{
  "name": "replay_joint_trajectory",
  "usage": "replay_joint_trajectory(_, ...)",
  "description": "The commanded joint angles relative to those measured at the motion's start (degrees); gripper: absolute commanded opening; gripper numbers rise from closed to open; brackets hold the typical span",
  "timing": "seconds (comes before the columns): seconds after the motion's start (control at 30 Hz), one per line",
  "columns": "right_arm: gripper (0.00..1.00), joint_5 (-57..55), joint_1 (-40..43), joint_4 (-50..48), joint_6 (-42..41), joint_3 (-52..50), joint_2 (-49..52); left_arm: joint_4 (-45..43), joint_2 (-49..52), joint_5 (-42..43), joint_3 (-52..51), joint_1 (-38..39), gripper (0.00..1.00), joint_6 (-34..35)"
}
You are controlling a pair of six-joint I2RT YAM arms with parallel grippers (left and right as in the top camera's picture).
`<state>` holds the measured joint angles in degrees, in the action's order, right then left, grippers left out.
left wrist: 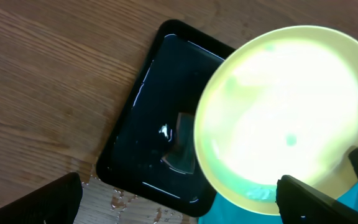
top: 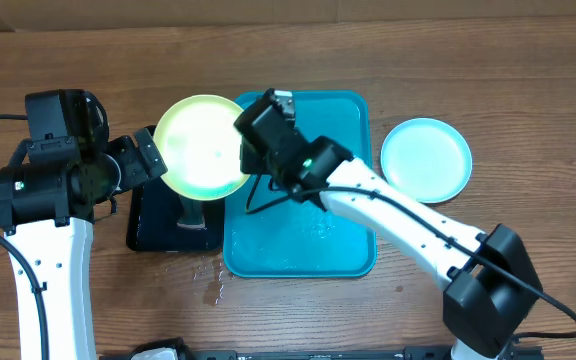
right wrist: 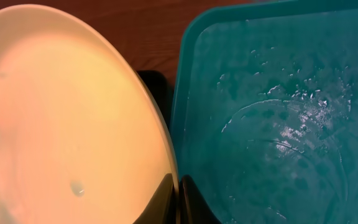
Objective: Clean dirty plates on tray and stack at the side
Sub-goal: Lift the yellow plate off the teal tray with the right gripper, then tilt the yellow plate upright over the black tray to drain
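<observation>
Above the black tray (top: 148, 215), green plate (top: 203, 147), turquoise tray (top: 298, 245) holding water droplets (right wrist: 291, 93)

Two plates are in view: one lime-green plate (top: 200, 145) and one light blue plate (top: 426, 160). There are two trays: one turquoise tray (top: 308, 250) and one smaller black tray (top: 153, 225). Two robot arms, the left arm (top: 53, 260) and the right arm (top: 398, 215), work over one wooden counter (top: 528, 90). The water droplets (right wrist: 291, 93) are too many to count.
</observation>
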<state>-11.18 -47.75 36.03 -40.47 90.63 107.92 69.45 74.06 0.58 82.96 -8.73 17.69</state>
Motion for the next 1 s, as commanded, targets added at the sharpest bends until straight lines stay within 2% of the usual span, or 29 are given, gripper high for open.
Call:
replay_joint_trajectory(0.0, 0.04, -8.9, -2.36, -0.48, 0.44, 1.57, 0.5, -0.04, 0.2, -0.79, 0.76, -0.28, 1.0, 0.55)
replay_joint_trajectory(0.1, 0.04, -14.47, -4.33, -0.5, 0.48, 1.57, 0.83, -0.04, 0.2, -0.79, 0.76, -0.31, 1.0, 0.55)
replay_joint_trajectory(0.2, 0.04, -20.28, -6.21, -2.4, 4.31, 1.57, 1.05, -0.04, 0.2, -0.79, 0.76, -0.31, 1.0, 0.55)
replay_joint_trajectory(0.5, 0.04, -37.83, -10.88, -14.73, 21.68, 1.57, 1.09, -0.04, 0.2, -0.79, 0.76, -0.28, 1.0, 0.55)
replay_joint_trajectory(0.97, 0.04, -43.28, -11.56, -37.51, 54.82, 1.6, 1.07, -0.04, 0.2, -0.79, 0.76, -0.31, 1.0, 0.55)
